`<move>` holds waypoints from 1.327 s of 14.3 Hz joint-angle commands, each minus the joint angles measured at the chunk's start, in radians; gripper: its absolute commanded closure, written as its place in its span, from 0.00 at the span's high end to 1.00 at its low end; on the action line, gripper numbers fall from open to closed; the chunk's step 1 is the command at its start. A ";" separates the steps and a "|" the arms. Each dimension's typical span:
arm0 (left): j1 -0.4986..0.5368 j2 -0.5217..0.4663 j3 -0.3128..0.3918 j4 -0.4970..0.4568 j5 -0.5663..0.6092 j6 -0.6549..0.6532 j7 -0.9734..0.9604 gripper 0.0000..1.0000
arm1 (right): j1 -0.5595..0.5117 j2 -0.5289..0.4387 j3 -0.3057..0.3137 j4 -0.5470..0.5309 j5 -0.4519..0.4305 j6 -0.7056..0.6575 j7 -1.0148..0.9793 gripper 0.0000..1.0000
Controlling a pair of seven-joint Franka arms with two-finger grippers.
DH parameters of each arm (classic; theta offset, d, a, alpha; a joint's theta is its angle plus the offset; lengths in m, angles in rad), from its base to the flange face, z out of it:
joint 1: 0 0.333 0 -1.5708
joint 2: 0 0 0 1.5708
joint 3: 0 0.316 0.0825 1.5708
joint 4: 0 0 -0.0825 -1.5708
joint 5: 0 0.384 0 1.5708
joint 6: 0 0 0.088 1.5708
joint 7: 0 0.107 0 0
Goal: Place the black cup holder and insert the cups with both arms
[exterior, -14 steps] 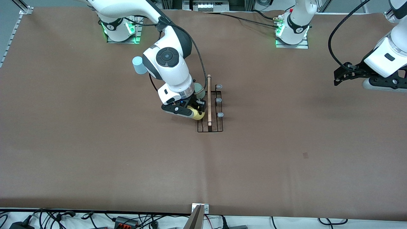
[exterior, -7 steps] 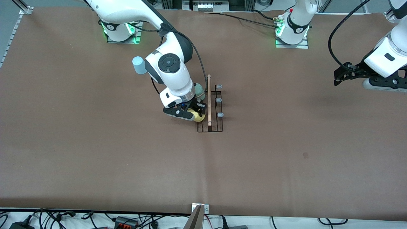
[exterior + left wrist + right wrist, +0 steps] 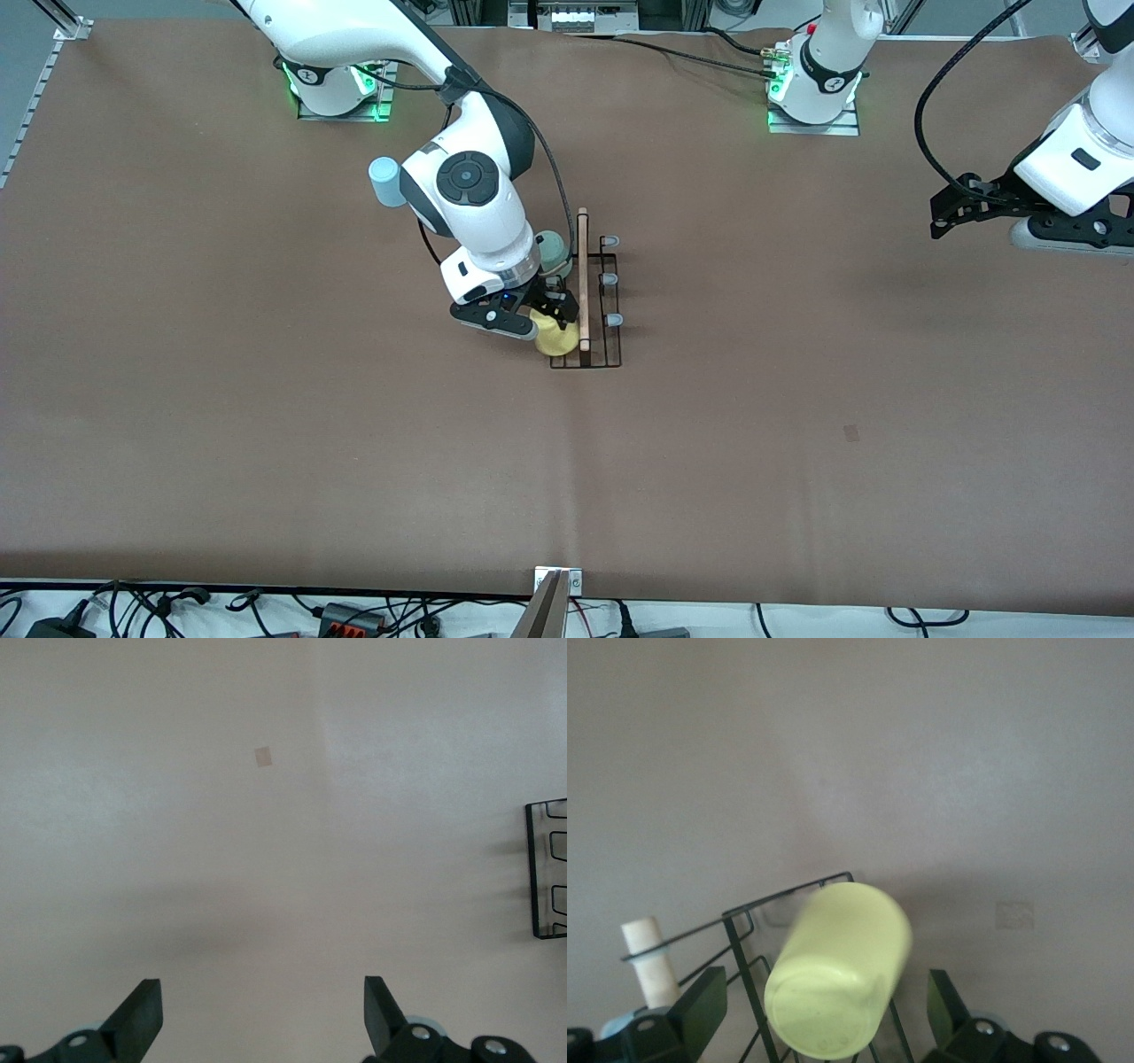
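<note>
Yellow plastic cup (image 3: 837, 970) — light, smooth, best gripped across its sides — sits frame-centre on black wire cup holder (image 3: 595, 341); right gripper (image 3: 542, 312) spread wide around it; left gripper (image 3: 257, 1014) waits, wide, empty.

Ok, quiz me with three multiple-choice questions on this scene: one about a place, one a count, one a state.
1. Where is the light blue cup?
A) on a peg
B) in a gripper
C) on the table, toward the right arm's end

2. How many bare pegs show on the black cup holder?
A) three
B) one
C) six

3. The right gripper has its fingers:
A) shut on a cup
B) open
C) shut on the rod

C: it stands beside the right arm.
A: three grey tips stand free.
B: fingers apart, clear of the yellow cup over the holder; the left gripper waits open over the table.
</note>
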 commanded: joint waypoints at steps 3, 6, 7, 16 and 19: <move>0.004 0.002 -0.002 0.021 -0.003 -0.021 0.004 1.00 | -0.096 -0.156 -0.006 -0.026 0.004 -0.172 -0.091 1.00; 0.004 0.002 -0.002 0.021 -0.004 -0.023 0.004 1.00 | -0.209 -0.291 -0.004 -0.064 0.018 -0.332 -0.284 1.00; 0.004 0.002 -0.002 0.021 -0.004 -0.023 0.004 1.00 | -0.254 -0.332 -0.004 -0.070 0.021 -0.390 -0.369 1.00; 0.004 0.002 -0.002 0.021 -0.004 -0.023 0.004 1.00 | -0.584 -0.540 -0.121 -0.063 0.067 -0.669 -0.869 1.00; 0.004 0.002 -0.002 0.021 -0.004 -0.023 0.002 1.00 | -0.589 -0.540 -0.126 -0.040 0.076 -0.778 -0.941 1.00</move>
